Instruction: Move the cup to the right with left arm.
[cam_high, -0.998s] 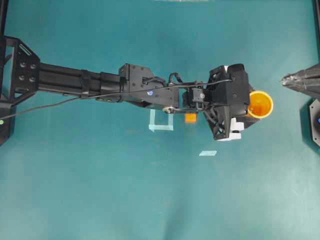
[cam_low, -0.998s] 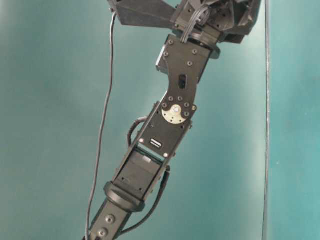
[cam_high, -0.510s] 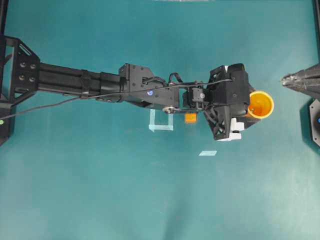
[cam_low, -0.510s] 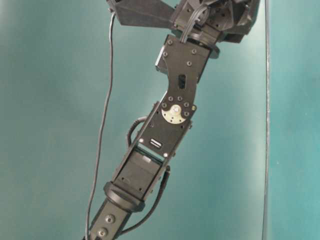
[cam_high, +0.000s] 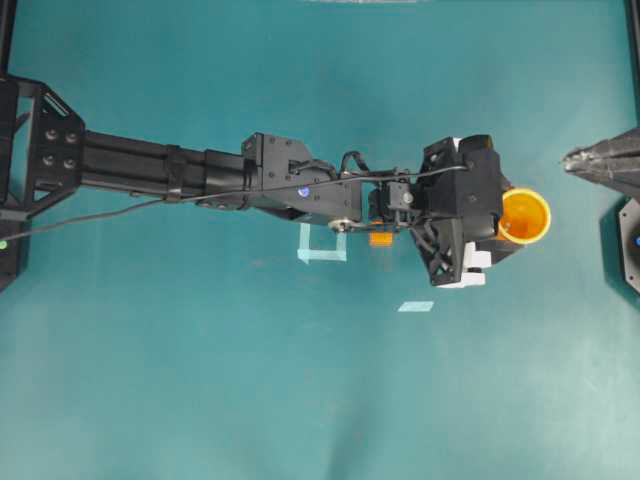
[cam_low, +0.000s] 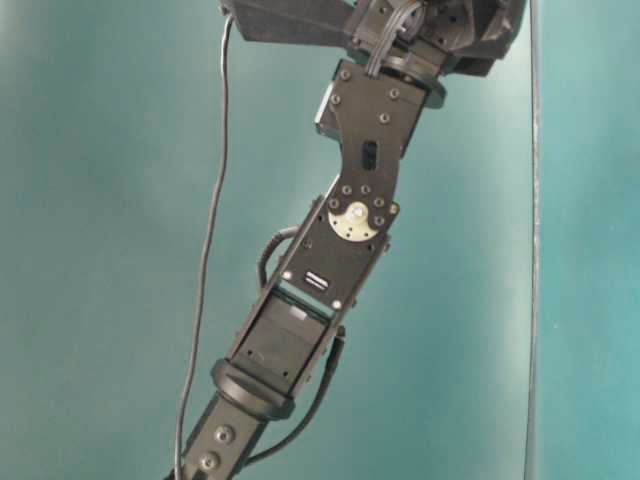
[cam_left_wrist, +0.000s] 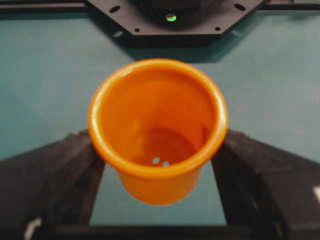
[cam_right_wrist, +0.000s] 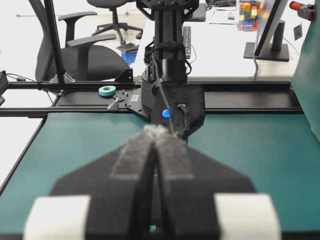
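Note:
The orange-yellow cup (cam_high: 527, 216) sits upright between the fingers of my left gripper (cam_high: 508, 222), right of the table's middle. The long black left arm (cam_high: 250, 180) stretches across from the left. In the left wrist view the cup (cam_left_wrist: 158, 125) has the black fingers (cam_left_wrist: 55, 175) pressed against both of its sides just under the thick rim, so my left gripper (cam_left_wrist: 158, 170) is shut on it. My right gripper (cam_high: 575, 160) rests at the right edge, apart from the cup, its padded jaws shut together and empty (cam_right_wrist: 157, 132).
A small orange cube (cam_high: 381, 239) lies partly under the left wrist. Two pale tape marks (cam_high: 322, 245) (cam_high: 416, 306) lie on the green table. The left arm's links (cam_low: 350, 230) show in the table-level view. The right arm's base (cam_left_wrist: 172, 17) stands beyond the cup.
The left arm has hardly moved, and the cup is in nearly the same place as before. The right gripper has stayed still.

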